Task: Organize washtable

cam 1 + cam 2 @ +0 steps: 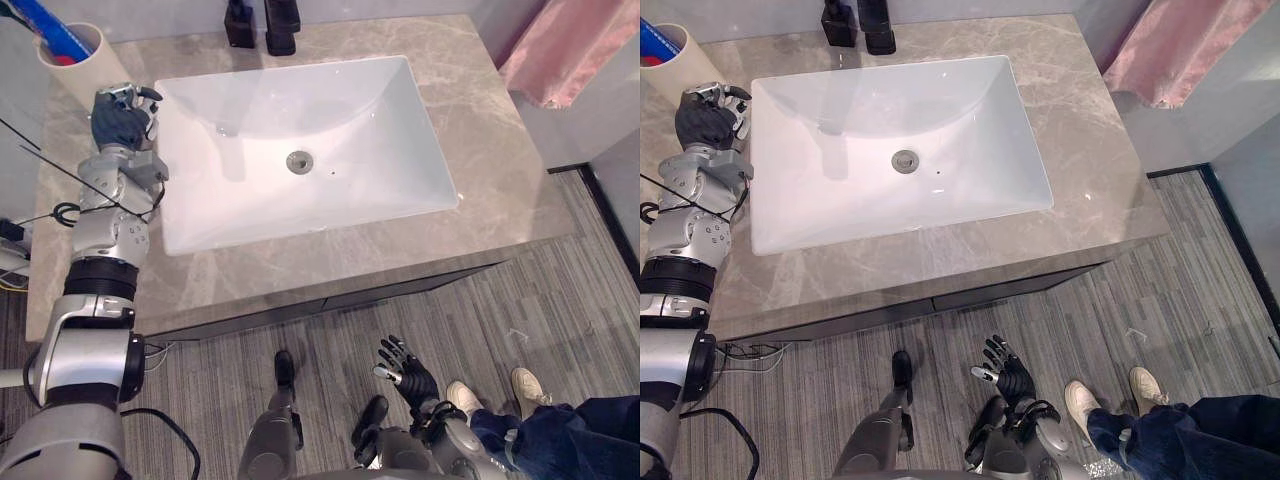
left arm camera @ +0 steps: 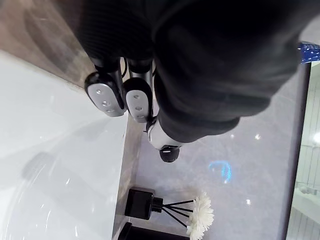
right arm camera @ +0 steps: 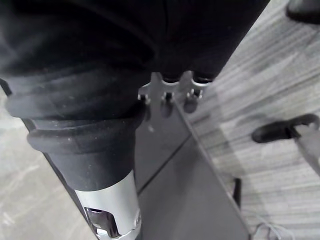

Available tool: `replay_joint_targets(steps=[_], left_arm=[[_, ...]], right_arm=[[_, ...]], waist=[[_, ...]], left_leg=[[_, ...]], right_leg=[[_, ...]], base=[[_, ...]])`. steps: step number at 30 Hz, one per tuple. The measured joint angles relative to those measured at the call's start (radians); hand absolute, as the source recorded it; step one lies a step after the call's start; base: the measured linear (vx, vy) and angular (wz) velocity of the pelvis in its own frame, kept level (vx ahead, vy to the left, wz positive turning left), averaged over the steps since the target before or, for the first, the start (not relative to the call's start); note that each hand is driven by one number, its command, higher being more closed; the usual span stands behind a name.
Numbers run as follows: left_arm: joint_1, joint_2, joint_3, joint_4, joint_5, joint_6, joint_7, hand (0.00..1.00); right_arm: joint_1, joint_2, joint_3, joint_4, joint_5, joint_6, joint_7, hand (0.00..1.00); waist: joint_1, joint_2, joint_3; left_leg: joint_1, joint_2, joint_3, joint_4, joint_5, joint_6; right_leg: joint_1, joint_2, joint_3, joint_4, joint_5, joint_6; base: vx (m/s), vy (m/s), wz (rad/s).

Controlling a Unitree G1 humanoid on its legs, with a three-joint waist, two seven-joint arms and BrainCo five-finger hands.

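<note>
A white rectangular sink (image 1: 390,150) is set in a grey marble washtable (image 1: 480,130). At the back left corner stands a beige cup (image 1: 88,58) with blue and red items in it. My left hand (image 1: 120,118) hovers over the counter between the cup and the sink's left rim, its fingers (image 2: 106,95) curled with nothing in them. My right hand (image 1: 405,370) hangs low in front of the cabinet above the floor, fingers spread. Behind the sink stand a black faucet (image 1: 281,26) and a black diffuser bottle (image 1: 238,26) whose reeds carry a white flower (image 2: 201,216).
A pink towel (image 1: 565,50) hangs at the back right. A person in dark trousers (image 1: 560,435) and light shoes (image 1: 530,388) stands on the striped floor at the lower right. The counter's front edge (image 1: 330,285) runs above a dark cabinet.
</note>
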Motion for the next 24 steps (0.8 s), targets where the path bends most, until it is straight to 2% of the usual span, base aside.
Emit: replay_joint_targets(steps=[24], left_arm=[[0.023, -0.009, 0.002, 0.009, 0.016, -0.004, 0.002, 1.00]], right_arm=[[0.003, 0.000, 0.000, -0.001, 0.000, -0.017, 0.000, 0.00]], waist=[[-0.003, -0.005, 0.003]], left_leg=[[0.000, 0.001, 0.001, 0.000, 0.000, 0.000]], right_leg=[[0.000, 0.001, 0.003, 0.000, 0.000, 0.000]], base=[[0.00, 0.000, 0.00]])
